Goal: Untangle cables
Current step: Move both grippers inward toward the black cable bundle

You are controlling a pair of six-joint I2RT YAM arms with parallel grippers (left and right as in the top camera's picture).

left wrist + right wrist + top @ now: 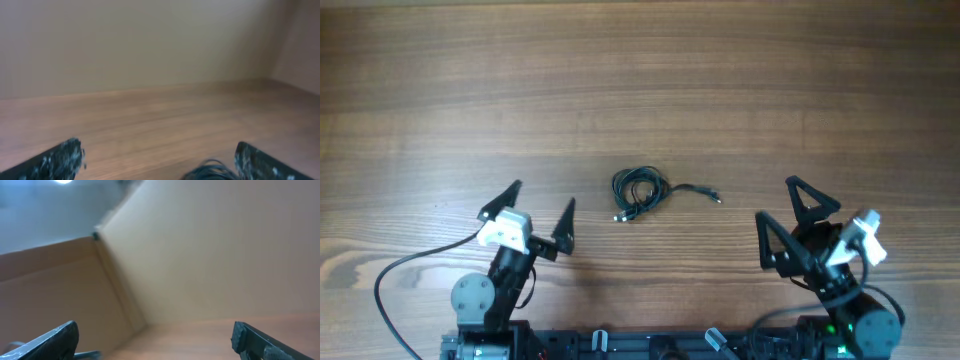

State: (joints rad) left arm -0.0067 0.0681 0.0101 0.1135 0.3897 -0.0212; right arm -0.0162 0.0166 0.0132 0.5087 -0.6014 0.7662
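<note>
Grippers come first, nearest the bases. The left gripper (542, 196), in the lower left of the overhead view, has its fingers spread wide with nothing between them. The right gripper (776, 200), in the lower right, is spread just as wide and is also empty.

Between them, about level with the fingertips and touching neither, the cables (640, 190) lie just below the middle of the frame. They form a small dark coil of thin wire flat on the table (640, 70). One loose end (712, 195) trails out to the right and finishes in a tiny pale plug. In the left wrist view the coil shows as a dark loop at the bottom edge, just inside the right-hand finger. The right wrist view shows no wire at all, only walls, the wooden table top and a ceiling light beyond its fingers.

By my reading, no untangling has begun and the arms are drawing back from the coil. The next move probably calls for both arms to draw further back, leaving the coil where it lies. Wire this thin, lying flat on wood, would need fingertips right down at the surface.

Beyond the coil, wood runs to the top edge.
</note>
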